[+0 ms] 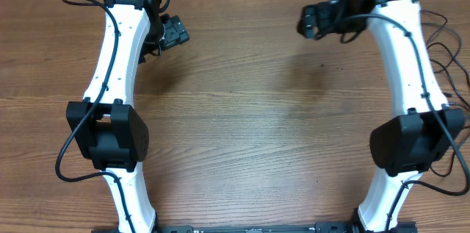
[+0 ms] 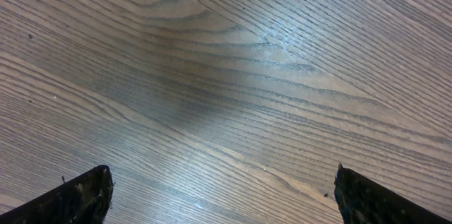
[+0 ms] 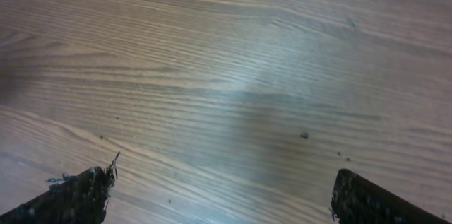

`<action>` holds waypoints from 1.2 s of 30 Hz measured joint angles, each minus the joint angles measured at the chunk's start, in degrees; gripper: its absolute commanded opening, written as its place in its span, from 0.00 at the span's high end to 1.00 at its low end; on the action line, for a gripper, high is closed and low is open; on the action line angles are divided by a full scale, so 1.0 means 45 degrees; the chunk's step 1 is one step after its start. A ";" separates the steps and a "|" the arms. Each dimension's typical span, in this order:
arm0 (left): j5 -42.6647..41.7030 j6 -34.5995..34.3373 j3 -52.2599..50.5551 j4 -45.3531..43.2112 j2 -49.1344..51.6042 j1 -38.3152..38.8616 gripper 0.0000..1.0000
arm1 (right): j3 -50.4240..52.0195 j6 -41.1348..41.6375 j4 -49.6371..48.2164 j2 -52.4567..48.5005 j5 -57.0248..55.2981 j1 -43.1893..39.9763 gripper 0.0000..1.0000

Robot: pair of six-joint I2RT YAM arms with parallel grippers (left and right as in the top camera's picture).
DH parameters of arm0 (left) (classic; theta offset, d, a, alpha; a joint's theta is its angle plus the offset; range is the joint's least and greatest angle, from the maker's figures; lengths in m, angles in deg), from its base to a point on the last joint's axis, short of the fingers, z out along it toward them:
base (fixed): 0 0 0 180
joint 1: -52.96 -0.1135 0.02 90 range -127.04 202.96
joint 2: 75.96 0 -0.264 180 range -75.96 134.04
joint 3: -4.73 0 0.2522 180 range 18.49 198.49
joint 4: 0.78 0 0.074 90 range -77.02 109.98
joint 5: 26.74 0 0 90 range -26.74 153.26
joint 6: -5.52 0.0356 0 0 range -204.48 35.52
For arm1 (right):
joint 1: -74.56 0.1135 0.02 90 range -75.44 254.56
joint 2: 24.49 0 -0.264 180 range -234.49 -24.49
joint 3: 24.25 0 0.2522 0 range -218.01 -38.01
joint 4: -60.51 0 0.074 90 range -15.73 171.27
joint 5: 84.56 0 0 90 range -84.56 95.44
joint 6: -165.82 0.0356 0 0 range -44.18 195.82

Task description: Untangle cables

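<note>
A tangle of cables shows on the wooden table (image 1: 242,123) at its right edge; the cables are out of view in both wrist views. My left gripper (image 1: 169,36) hangs at the far left and stands open. In its wrist view (image 2: 222,192) the two dark fingertips (image 2: 85,199) sit wide apart over bare wood. My right gripper (image 1: 312,21) is at the far right, also open. Its wrist view (image 3: 222,192) has nothing between the frayed fingertips (image 3: 81,196), only wood grain with a few dark specks.
Thin black cords (image 1: 449,45) loop at the table's right edge beside the right arm; I cannot tell whether they are arm wiring. The two white arms (image 1: 110,101) (image 1: 411,93) stand along the left and right sides, their bases at the near edge.
</note>
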 measured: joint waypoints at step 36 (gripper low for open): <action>0.0000 0.0000 0.0000 0.0000 0.0000 0.0000 0.00 | 0.0000 0.0379 -0.0442 -0.0063 0.0748 0.0753 0.00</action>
